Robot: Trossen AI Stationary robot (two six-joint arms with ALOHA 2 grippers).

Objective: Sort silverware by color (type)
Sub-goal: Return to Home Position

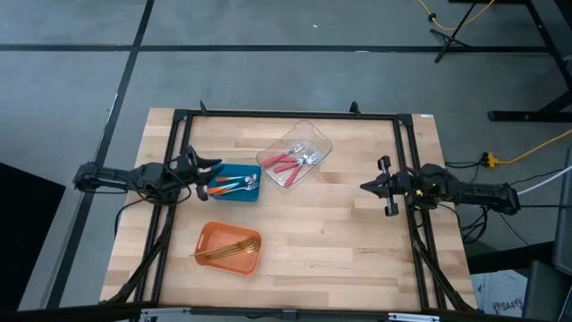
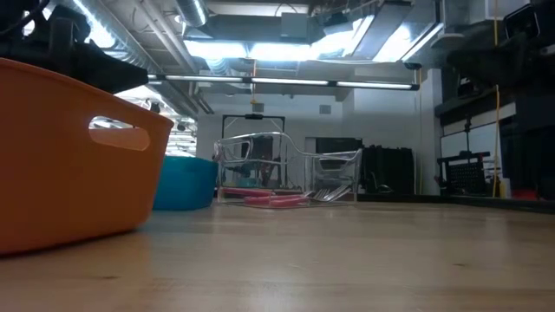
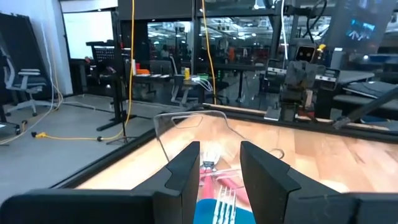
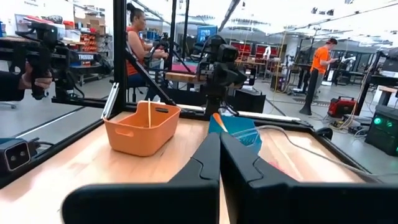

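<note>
Grey workshop floor surrounds a pale wood tabletop ringed by a black frame; three bins sit on its left and middle parts, and every fork in view lies inside one of them. Orange forks rest in the blue bin; pink forks lie in the clear bin, just beside the blue one and farther from the low camera; gold forks lie in the orange bin, nearest that camera and apart from the other two. At the blue bin's left end hovers the left hand, fingers spread and holding nothing; its wrist view looks between them onto silver tines in the blue bin, with the clear bin beyond. Over the bare right side hangs the right hand, well apart from all three bins, fingers pressed together on nothing and pointing toward the bins. Beyond the frame, a person in an orange shirt stands in the room.
</note>
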